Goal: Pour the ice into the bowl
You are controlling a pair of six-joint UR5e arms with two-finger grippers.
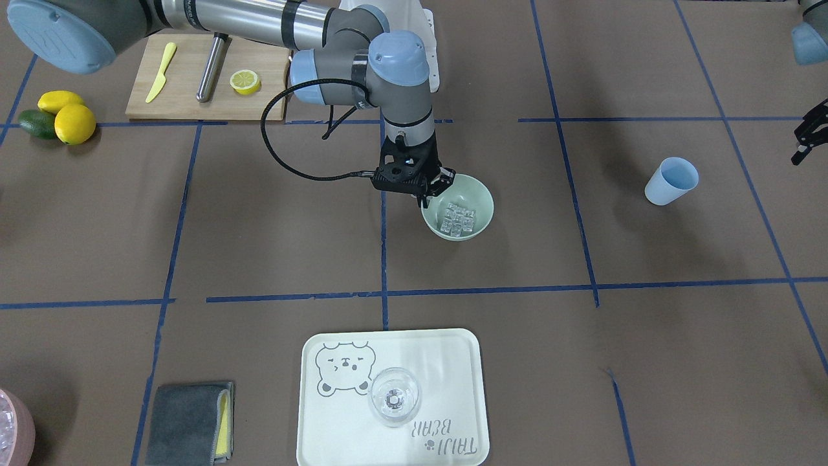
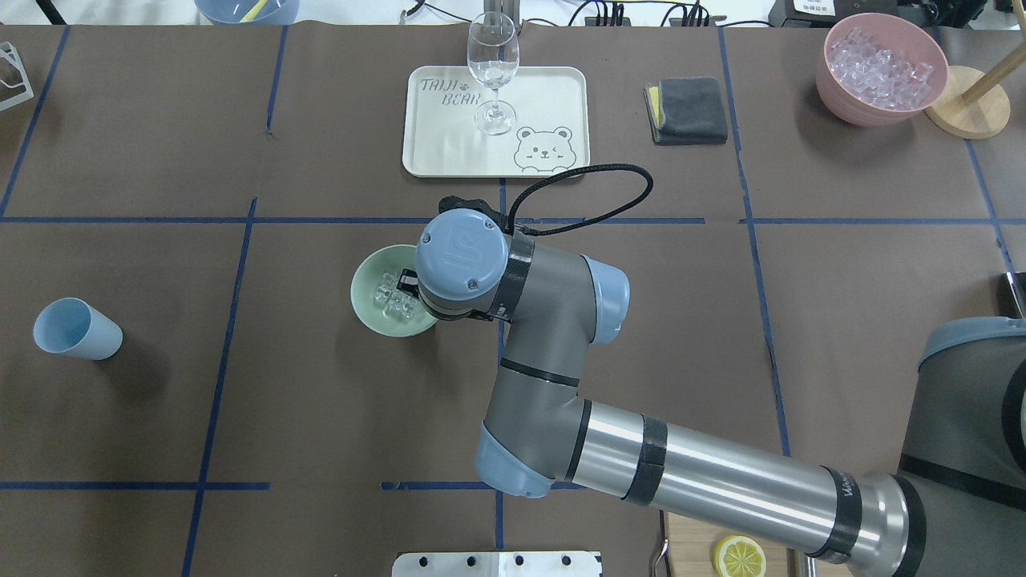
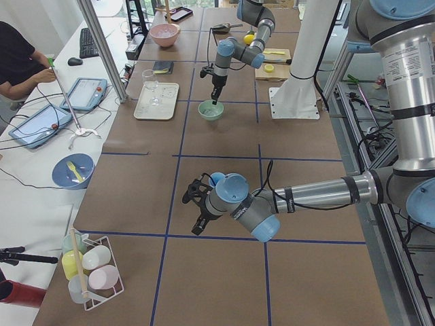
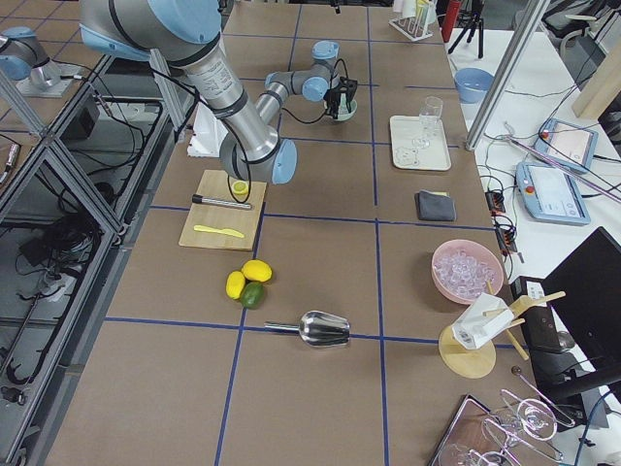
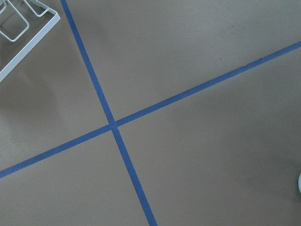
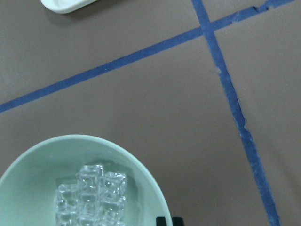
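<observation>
The right arm stretches far across the tabletop point(image 1: 647, 362), forearm level and wrist bent straight down. This puts the right tool point(image 1: 438, 186) at the rim of the bowl point(image 1: 477, 194), fingertips close together; whether they pinch the rim cannot be told. The ice point(image 1: 458, 219) lies heaped inside the bowl. The left tool point(image 1: 810, 133) hangs spread wide near the blue cup point(image 1: 671, 181).

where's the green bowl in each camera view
Front-facing: bowl just right of centre.
Overhead: bowl left of centre, partly under the right arm.
Exterior left: bowl upper middle, far off.
Exterior right: bowl top centre, small.
Left wrist: not in it.
Right wrist: bowl bottom left, holding the ice.
Shared landmark: the bear tray, across a blue tape line from the bowl.
</observation>
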